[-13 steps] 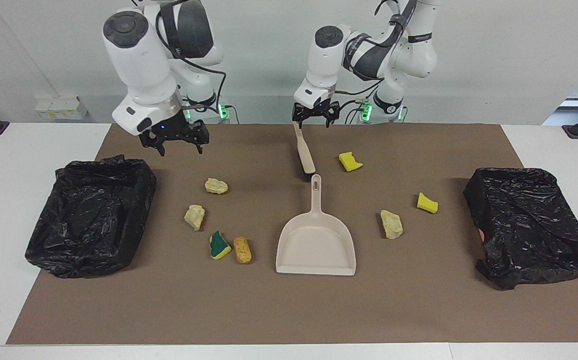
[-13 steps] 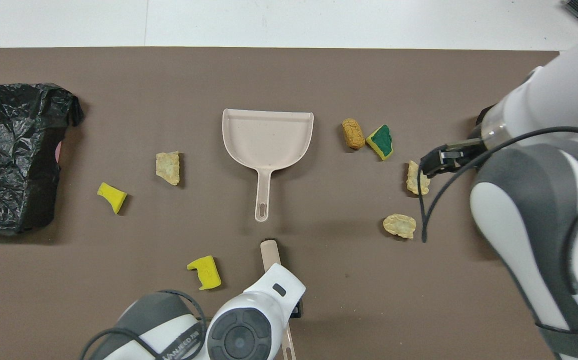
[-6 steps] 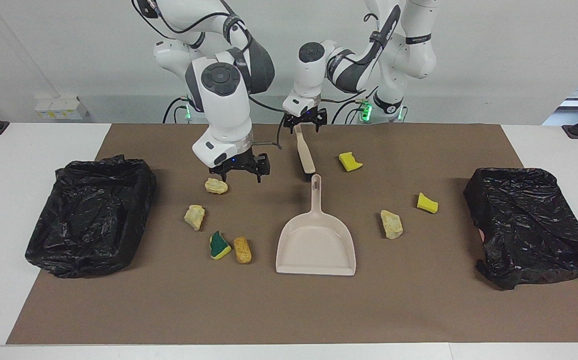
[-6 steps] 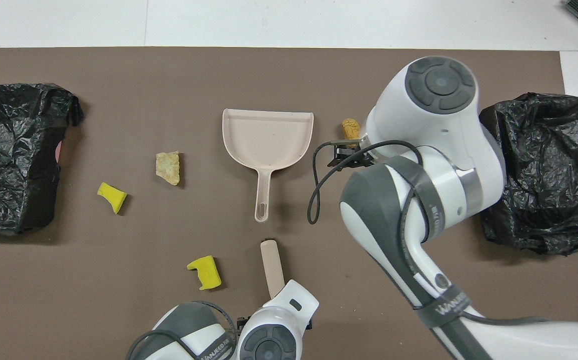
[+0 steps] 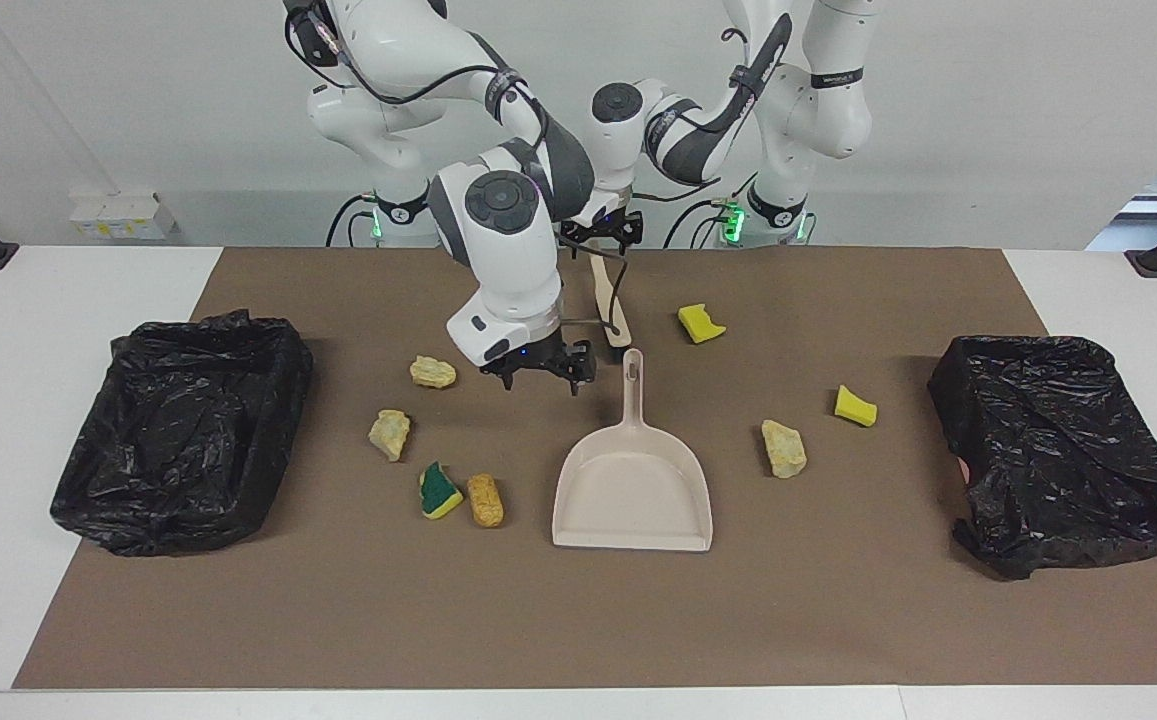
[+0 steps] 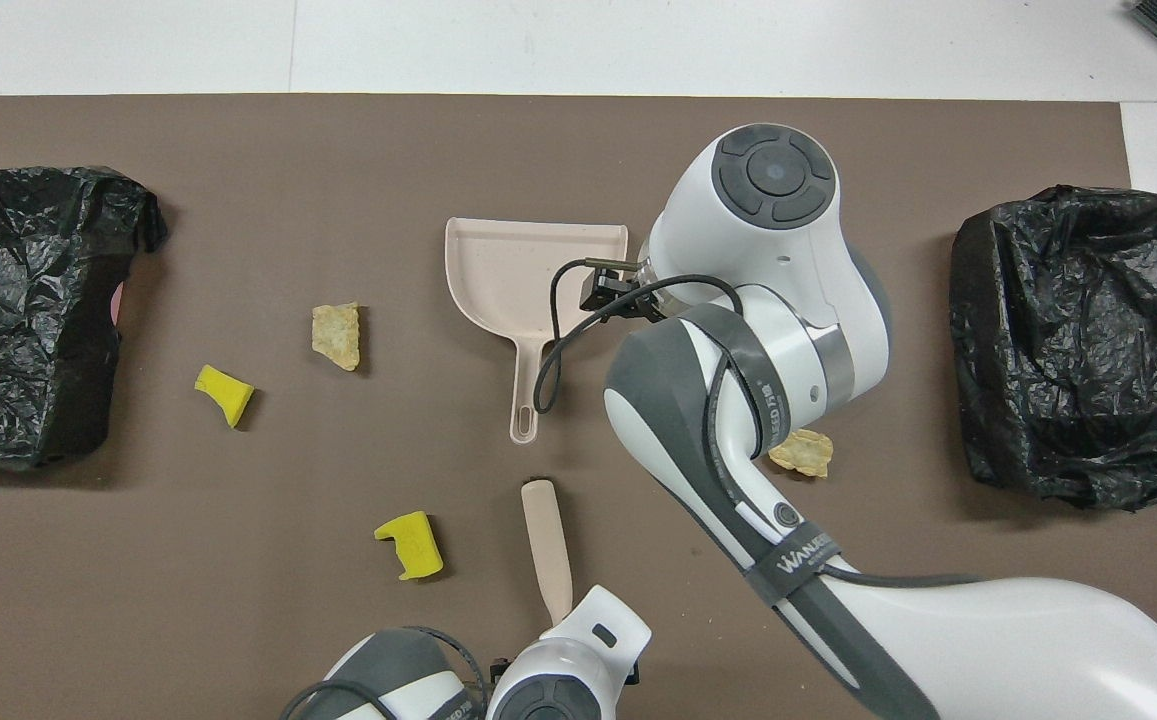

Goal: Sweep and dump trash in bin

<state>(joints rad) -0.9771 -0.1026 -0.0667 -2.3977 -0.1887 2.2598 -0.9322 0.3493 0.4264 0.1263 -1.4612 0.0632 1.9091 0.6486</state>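
A beige dustpan [image 5: 633, 485] lies on a brown mat [image 5: 578, 620]. Beside it sit bright yellow sponge bits [image 5: 701, 322], one green-and-yellow wedge [image 5: 438, 491], and cream and tan lumps [image 5: 784, 448]. Two bins [image 5: 178, 430] wear glossy black bags. The arms are white and grey.

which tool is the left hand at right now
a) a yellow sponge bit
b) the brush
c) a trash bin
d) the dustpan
b: in the facing view the left hand sits at the top end of the brush, whose head slopes down toward the dustpan, while the right hand hangs beside the dustpan's handle.
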